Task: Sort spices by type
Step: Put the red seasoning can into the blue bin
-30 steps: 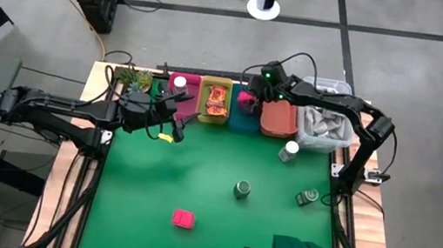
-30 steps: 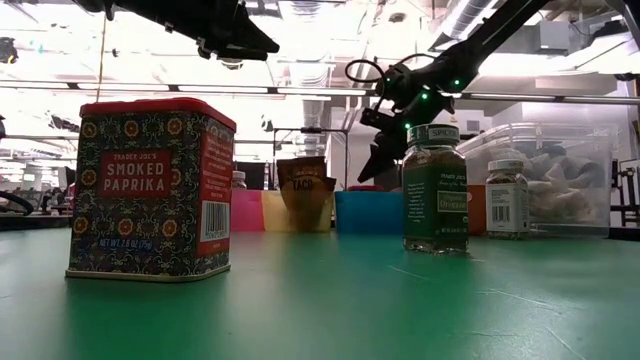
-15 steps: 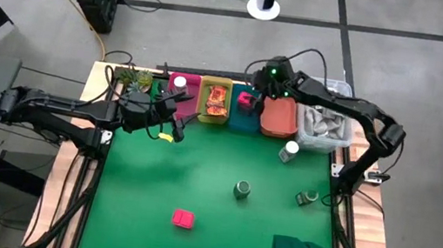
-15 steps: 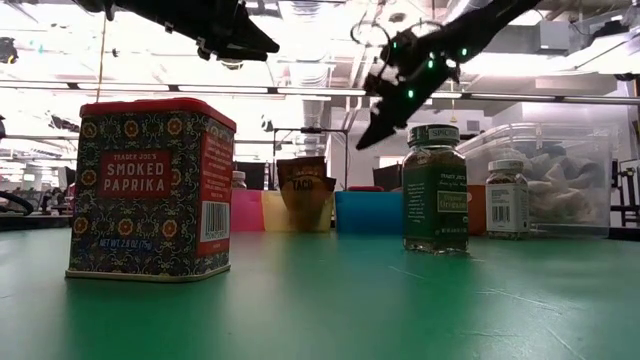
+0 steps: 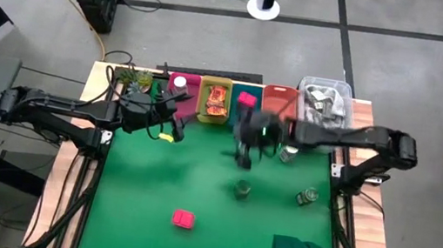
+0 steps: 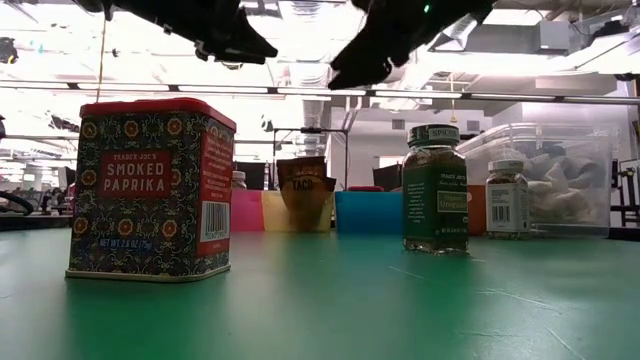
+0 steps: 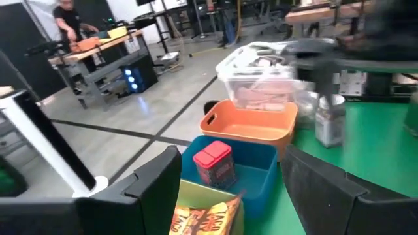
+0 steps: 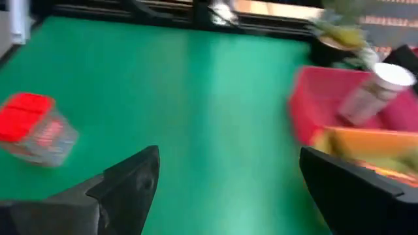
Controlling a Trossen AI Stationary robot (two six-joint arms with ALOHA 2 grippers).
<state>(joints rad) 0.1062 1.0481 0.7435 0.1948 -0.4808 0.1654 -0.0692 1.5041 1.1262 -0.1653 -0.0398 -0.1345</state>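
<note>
Landmark: the blue bin (image 5: 245, 110), in the row of bins at the counter's (image 5: 195, 182) far edge.
Right gripper (image 5: 246, 150): over the green counter, just in front of the blue bin; jaws wide open, holding nothing.
Left gripper (image 5: 172, 115): in front of the pink bin (image 5: 181, 85), well left of the blue bin; jaws open and empty.
Pink box (image 5: 247, 100): inside the blue bin; in the left wrist view it is a red-lidded tin (image 7: 214, 163) standing upright.
Second pink box (image 5: 182, 218): on the counter, far in front of the blue bin, toward the near edge.
White-capped jar (image 5: 178, 96): in the pink bin, two bins left of the blue one.
Orange-brown packet (image 5: 216, 101): in the yellow bin (image 5: 217, 84), next left of the blue bin.
Another white-capped jar (image 5: 289, 152): on the counter, right of the right gripper, in front of the orange bin (image 5: 280, 93).
Green-lidded jars: one (image 5: 242, 189) straight out from the blue bin; another (image 5: 308, 197) lying farther right.
</note>
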